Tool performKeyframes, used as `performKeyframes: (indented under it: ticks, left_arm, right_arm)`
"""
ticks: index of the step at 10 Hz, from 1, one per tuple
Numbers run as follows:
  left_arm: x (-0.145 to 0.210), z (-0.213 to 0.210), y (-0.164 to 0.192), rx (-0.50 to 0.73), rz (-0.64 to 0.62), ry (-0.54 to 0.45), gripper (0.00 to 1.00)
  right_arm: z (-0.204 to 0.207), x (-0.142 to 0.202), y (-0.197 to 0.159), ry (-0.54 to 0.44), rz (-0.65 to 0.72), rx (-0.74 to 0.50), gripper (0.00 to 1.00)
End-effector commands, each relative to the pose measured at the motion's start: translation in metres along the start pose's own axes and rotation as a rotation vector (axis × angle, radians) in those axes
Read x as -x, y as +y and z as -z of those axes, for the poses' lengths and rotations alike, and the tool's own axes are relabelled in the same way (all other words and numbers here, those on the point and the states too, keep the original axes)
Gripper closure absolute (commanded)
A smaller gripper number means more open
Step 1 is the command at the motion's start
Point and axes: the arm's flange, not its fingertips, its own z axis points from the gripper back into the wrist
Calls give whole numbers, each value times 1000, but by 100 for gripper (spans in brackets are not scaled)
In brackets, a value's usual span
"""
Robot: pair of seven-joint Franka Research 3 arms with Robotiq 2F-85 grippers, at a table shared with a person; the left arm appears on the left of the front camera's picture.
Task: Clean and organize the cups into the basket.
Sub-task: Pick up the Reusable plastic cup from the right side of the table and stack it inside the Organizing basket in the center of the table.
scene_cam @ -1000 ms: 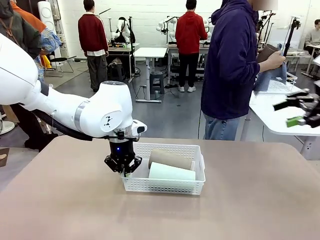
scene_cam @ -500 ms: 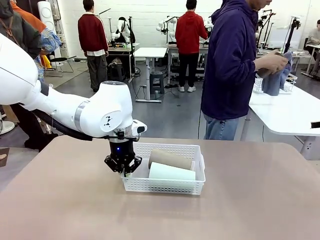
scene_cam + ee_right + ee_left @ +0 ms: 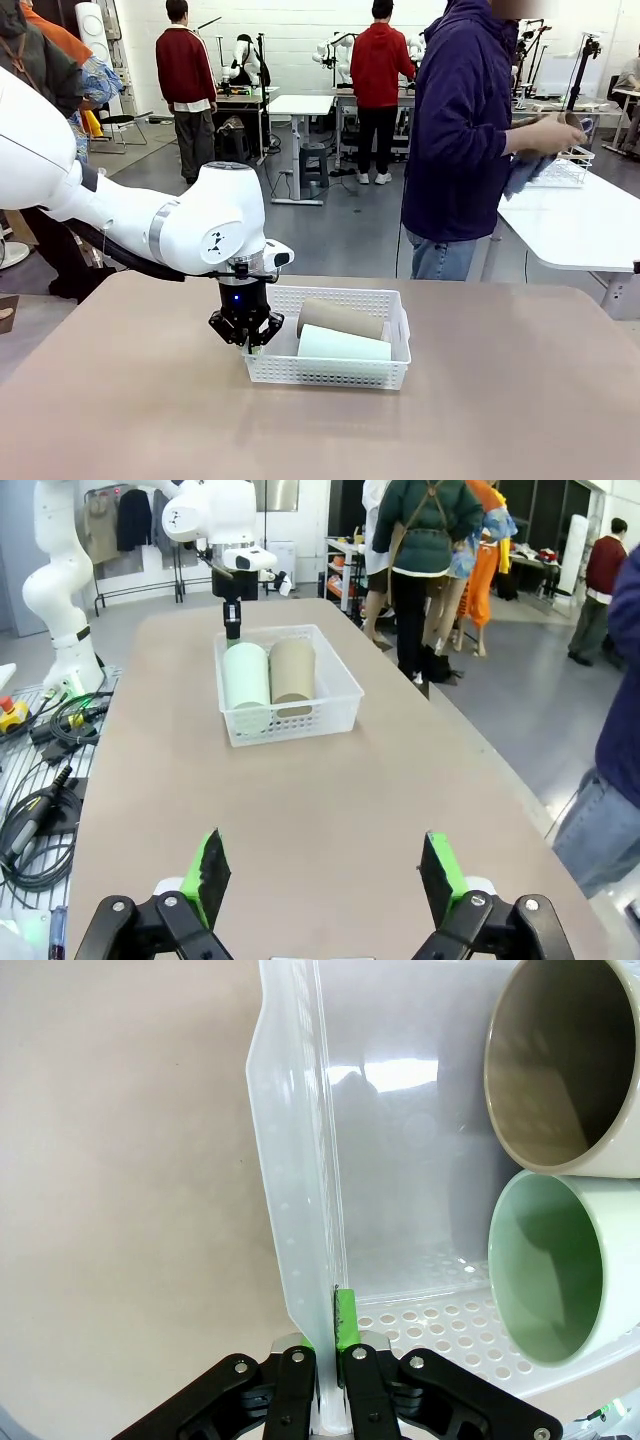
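Tan table (image 3: 480,400), lab behind: tan cup (image 3: 340,318) & mint cup (image 3: 345,345) lay in basket (image 3: 330,372).
Front: left gripper (image 3: 247,340) sat at basket's left end. L wrist: pinched tight on its end wall. R wrist: right gripper (image 3: 325,875) gaped, empty.

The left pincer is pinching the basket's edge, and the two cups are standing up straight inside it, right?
Not quite. The left pincer is shut on the edge of the basket, but the green cup and the brown cup are not standing: they lie on their sides in it, side by side. The front view shows this.
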Motion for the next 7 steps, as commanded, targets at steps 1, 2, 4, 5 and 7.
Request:
performKeyframes:
  ticks: [1,2,4,5,7]
  left_arm:
    - [1,1,0,-3,1,2,100]
    - [1,1,0,-3,1,2,100]
    - [1,1,0,-3,1,2,100]
    - [1,1,0,-3,1,2,100]
    - [1,1,0,-3,1,2,100]
  right_arm:
    - [3,0,-2,-11,22,30,0]
    - [0,0,0,0,0,0,0]
    - [0,0,0,0,0,0,0]
    - [0,0,0,0,0,0,0]
    - [0,0,0,0,0,0,0]
